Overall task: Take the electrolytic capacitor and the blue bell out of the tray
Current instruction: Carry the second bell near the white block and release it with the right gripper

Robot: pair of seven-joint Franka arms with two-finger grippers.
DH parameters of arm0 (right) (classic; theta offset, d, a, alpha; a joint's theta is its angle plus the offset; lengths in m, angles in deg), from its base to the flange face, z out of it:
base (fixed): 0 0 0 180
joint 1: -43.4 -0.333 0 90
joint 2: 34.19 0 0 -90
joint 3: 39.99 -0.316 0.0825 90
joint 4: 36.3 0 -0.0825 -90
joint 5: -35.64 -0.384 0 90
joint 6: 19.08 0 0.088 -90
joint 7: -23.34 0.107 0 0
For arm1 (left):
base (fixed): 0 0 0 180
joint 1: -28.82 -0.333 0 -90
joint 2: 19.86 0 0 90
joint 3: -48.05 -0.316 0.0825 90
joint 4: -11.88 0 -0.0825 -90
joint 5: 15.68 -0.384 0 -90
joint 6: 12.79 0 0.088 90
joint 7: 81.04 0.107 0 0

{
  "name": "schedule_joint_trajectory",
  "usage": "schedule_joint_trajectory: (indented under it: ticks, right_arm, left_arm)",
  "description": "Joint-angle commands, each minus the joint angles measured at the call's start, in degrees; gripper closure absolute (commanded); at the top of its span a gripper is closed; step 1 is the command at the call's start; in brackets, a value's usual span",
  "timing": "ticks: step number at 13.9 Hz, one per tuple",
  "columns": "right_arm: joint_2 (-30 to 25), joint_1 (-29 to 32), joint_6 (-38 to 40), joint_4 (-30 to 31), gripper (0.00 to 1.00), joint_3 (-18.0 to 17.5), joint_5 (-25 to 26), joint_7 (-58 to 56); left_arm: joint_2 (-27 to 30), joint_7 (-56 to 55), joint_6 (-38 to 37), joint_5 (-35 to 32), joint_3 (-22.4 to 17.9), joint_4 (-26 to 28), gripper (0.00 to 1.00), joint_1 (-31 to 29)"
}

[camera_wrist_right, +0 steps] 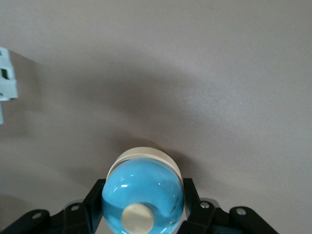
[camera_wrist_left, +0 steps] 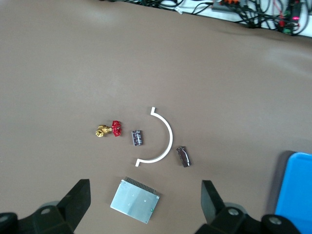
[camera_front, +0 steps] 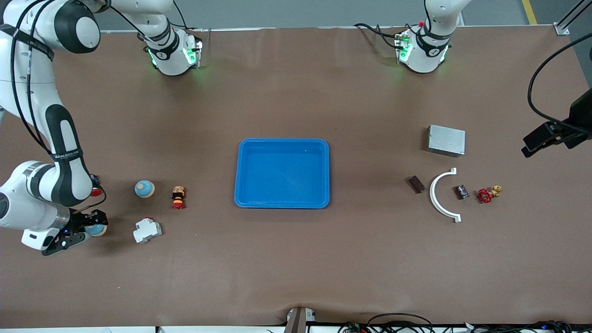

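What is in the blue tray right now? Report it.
Empty: the blue tray shows only bare blue floor; the right gripper holds the blue bell outside it.

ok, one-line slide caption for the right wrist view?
Right gripper shut on the blue bell just above the brown table, white breaker nearby.

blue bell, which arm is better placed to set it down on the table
Right. The right pincer is shut on the blue bell, low over the table's right-arm end, outside the empty tray. The left pincer hangs open above the grey box.
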Motion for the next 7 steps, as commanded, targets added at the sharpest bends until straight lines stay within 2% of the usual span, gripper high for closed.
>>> schedule_joint_trajectory:
  ticks: [1, 5, 7]
  right_arm:
    - [2.89, 1.86, 1.3, -4.19, 1.0, -1.2, -0.01, -1.82]
    - [3.07, 2.56, 1.65, -4.28, 1.0, -1.2, -0.01, -1.91]
    - [3.68, 3.09, 1.65, -4.28, 1.0, -1.2, -0.09, -1.91]
  left_arm:
    - [4.4, 3.41, -1.79, 4.58, -14.04, 1.18, 0.0, 11.88]
    - [6.78, 7.45, -8.37, 6.17, -28.72, 1.35, 0.0, 26.65]
    - [7.92, 9.39, -10.06, 7.93, -33.31, 1.44, 0.0, 29.66]
